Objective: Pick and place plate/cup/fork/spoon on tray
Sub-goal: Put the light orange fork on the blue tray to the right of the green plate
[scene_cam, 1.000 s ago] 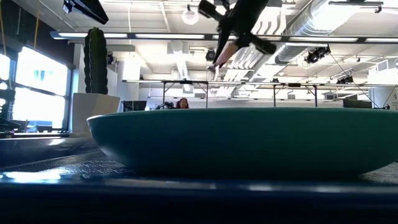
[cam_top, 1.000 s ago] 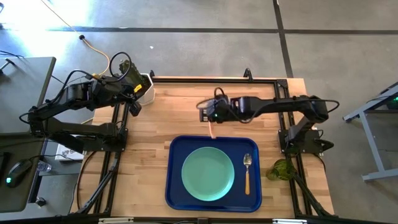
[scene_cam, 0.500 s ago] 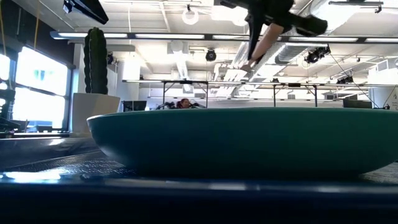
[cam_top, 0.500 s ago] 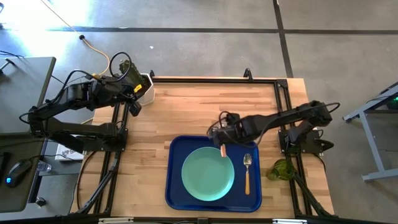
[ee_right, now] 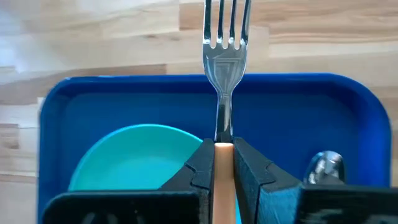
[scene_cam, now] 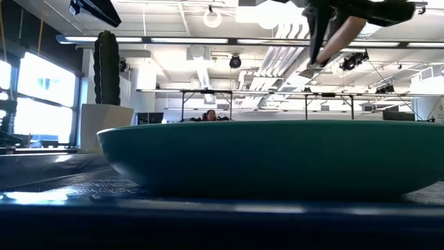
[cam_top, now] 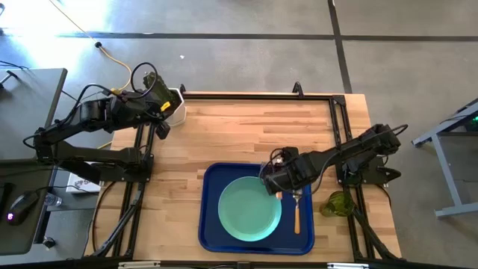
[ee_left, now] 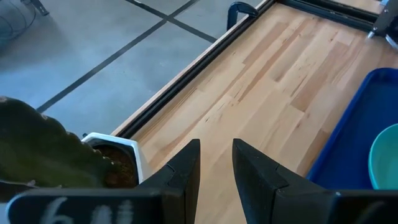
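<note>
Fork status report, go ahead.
Right gripper shut on the fork, above the tray between plate and spoon. Left gripper open, parked by the cactus pot.

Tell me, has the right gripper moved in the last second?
Yes. In the high view the right gripper, shut on the fork, has come from the bare wood beyond the tray to over the tray, between the plate and the spoon.

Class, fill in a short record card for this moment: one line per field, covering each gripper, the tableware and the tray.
right gripper: shut on the fork, above the tray
left gripper: open, waiting near the cactus pot
plate: on the tray
spoon: on the tray, beside the plate
cup: off the tray, at the table's right edge
</note>
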You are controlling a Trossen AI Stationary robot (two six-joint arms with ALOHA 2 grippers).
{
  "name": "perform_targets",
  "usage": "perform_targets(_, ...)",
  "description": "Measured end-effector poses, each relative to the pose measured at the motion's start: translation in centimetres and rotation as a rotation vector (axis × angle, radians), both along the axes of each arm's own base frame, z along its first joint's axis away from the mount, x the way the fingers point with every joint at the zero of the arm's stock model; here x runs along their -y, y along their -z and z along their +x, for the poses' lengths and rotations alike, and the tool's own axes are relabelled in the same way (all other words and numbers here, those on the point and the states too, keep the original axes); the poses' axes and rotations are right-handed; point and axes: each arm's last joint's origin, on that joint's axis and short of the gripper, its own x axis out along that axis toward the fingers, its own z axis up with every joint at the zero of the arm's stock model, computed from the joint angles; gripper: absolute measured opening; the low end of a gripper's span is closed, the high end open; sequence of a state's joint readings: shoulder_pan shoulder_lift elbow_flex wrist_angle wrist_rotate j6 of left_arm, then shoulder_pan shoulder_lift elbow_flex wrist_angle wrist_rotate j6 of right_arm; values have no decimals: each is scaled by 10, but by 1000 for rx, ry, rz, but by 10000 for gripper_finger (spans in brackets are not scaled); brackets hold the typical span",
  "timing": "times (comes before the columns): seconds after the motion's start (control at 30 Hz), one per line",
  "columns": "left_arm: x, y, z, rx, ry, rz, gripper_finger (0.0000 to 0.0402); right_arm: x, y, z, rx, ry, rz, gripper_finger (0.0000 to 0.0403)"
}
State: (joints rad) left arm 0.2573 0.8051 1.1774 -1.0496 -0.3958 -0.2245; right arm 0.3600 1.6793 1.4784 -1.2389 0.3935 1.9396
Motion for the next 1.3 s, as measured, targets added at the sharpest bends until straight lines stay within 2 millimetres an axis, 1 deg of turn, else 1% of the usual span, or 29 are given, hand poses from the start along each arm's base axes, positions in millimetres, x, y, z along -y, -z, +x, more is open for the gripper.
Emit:
perform_targets(0.2,0,0,0,5,-5,-6,83,-18,7,-8,-47,11,-12,17)
perform_targets(0.5,0,0,0,5,-6,-6,83,-33,17,-12,-102,1,-24,17)
perform_targets(0.67,0,0,0,5,-6,-6,83,-45,31,-10,-148,11,13,17)
perform_targets(0.9,0,0,0,5,-5,-5,83,-64,46,-12,-169,37,5,17)
perform_targets(1.3,0,0,0,5,-5,-5,83,-83,69,-13,-243,18,16,17)
